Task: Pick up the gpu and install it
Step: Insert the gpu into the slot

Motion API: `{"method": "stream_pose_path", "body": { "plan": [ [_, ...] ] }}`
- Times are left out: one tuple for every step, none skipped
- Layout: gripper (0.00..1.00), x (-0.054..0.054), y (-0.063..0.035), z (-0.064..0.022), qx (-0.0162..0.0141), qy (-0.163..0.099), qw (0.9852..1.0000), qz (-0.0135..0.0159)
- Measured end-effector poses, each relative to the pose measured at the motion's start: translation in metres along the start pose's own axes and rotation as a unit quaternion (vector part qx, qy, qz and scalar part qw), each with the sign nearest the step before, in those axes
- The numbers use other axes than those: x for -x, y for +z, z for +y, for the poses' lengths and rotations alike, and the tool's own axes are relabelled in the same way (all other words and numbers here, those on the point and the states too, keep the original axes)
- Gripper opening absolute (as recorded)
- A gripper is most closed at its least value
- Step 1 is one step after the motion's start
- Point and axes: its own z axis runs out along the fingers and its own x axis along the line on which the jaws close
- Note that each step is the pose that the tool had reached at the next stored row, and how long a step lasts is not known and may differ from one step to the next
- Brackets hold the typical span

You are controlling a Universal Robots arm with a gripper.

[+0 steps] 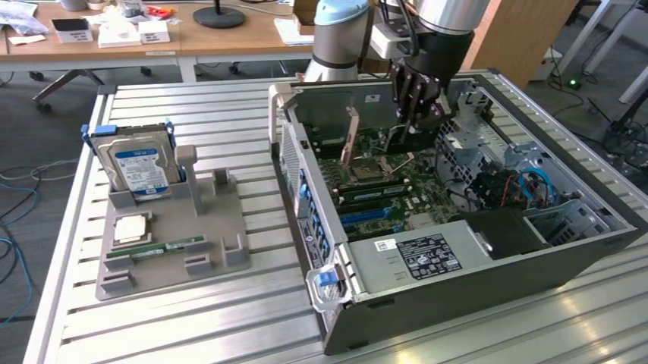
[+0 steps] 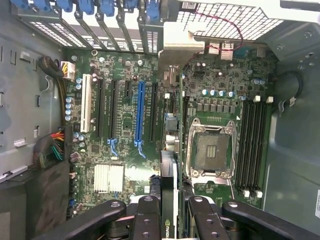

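A: Holding anything, the gripper (image 1: pixel 417 114)?
B: Yes. Fingers (image 2: pixel 148 220) clamped on the gpu (image 2: pixel 168 187), 1 each side, card edge-on.
A: Where's it?
B: Inside the open pc case (image 1: pixel 456 296), over the motherboard (image 2: pixel 125 125), between the blue slot (image 2: pixel 139 112) and the cpu socket (image 2: pixel 210 150). Not seated.

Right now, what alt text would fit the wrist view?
The gripper holds the gpu edge-on above the motherboard inside the open computer case. A blue slot and an empty processor socket lie beneath it.
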Motion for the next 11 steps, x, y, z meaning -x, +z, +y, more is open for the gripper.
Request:
{"method": "stream_pose_path", "body": {
  "plan": [
    [0.26, 0.0000, 0.0001, 0.0000, 0.0000, 0.000, 1.0000, -0.0003],
    [0.26, -0.0001, 0.0004, 0.0000, 0.0000, 0.000, 1.0000, -0.0006],
    [0.26, -0.0002, 0.0009, 0.0000, -0.0001, 0.000, 1.0000, -0.0009],
    [0.26, -0.0003, 0.0014, 0.0000, 0.0000, 0.000, 1.0000, -0.0008],
    [0.26, -0.0006, 0.0016, 0.0000, 0.0000, 0.000, 1.0000, -0.0007],
    [0.26, -0.0010, 0.0019, 0.0000, 0.0000, 0.000, 1.0000, -0.0007],
    [0.26, -0.0014, 0.0021, 0.0000, 0.0000, 0.000, 1.0000, -0.0007],
    [0.26, -0.0019, 0.0023, 0.0000, 0.0000, 0.000, 1.0000, -0.0008],
    [0.26, -0.0025, 0.0024, 0.0001, 0.0000, 0.000, 1.0000, -0.0008],
    [0.26, -0.0031, 0.0024, 0.0001, 0.0000, 0.001, 1.0000, -0.0007],
    [0.26, -0.0036, 0.0026, 0.0001, 0.0000, 0.001, 1.0000, -0.0007]
  ]
}}
